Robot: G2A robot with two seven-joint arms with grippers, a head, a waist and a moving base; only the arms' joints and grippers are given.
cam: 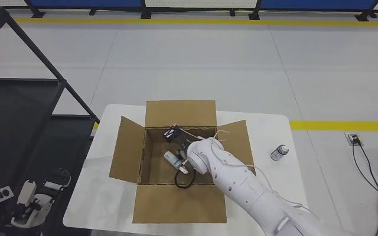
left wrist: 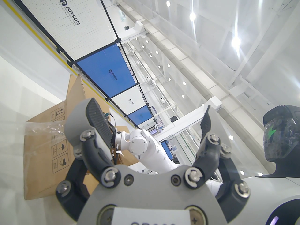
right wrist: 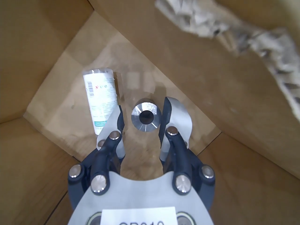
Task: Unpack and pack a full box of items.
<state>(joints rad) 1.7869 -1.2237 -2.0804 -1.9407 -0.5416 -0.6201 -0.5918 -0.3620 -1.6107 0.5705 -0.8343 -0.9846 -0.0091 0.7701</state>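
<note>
An open cardboard box [cam: 155, 203] stands on the white table [cam: 269, 127]. My right arm reaches down into it. Inside, my right gripper [right wrist: 143, 115] is open, its fingers straddling an upright silver metal cylinder [right wrist: 145, 117]; one finger is at its side and the other stands a little off. A white tube [right wrist: 100, 99] lies on the box floor just beside that gripper. In the top view the white tube [cam: 172, 158] lies in the box. My left gripper [left wrist: 150, 111] is open and empty, pointing up beside the box [left wrist: 46, 155].
A small spray can [cam: 279, 152] stands on the table to the right of the box. A torn, frayed cardboard edge of the box's rim shows above the right gripper. The box flaps [cam: 125, 150] are folded outward.
</note>
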